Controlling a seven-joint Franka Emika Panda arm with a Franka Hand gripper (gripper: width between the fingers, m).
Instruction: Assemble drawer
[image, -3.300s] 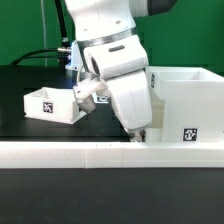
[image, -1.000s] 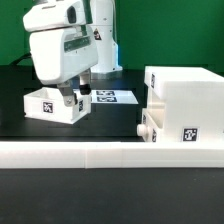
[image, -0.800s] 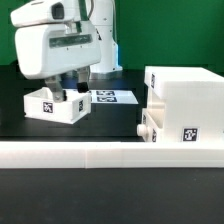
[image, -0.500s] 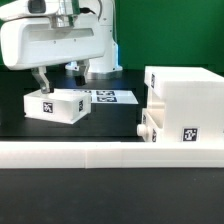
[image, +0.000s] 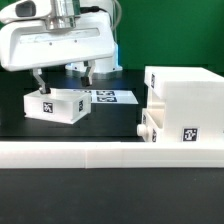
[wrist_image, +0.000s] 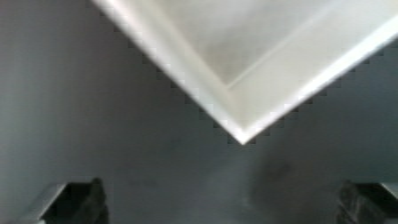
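The drawer's large white housing (image: 185, 98) stands at the exterior view's right, with a tagged front. One small tray sits in its lower slot, its knob (image: 147, 127) sticking out. The second small open-topped tray (image: 56, 105) lies loose at the exterior view's left. My gripper (image: 64, 78) hovers just above this tray, open and empty, with one finger (image: 38, 82) near its left end and the other (image: 90, 72) past its right end. In the wrist view a white corner of the tray (wrist_image: 240, 70) points toward my gripper (wrist_image: 221, 205), and the dark fingertips (wrist_image: 71, 200) show at the frame's corners.
The marker board (image: 115, 97) lies flat on the black table between the loose tray and the housing. A long low white L-shaped wall (image: 100, 152) runs along the front. A green backdrop stands behind.
My hand has left the housing and moved to the exterior view's left over the loose tray. It has turned broadside to the camera, with its fingers spread wide.
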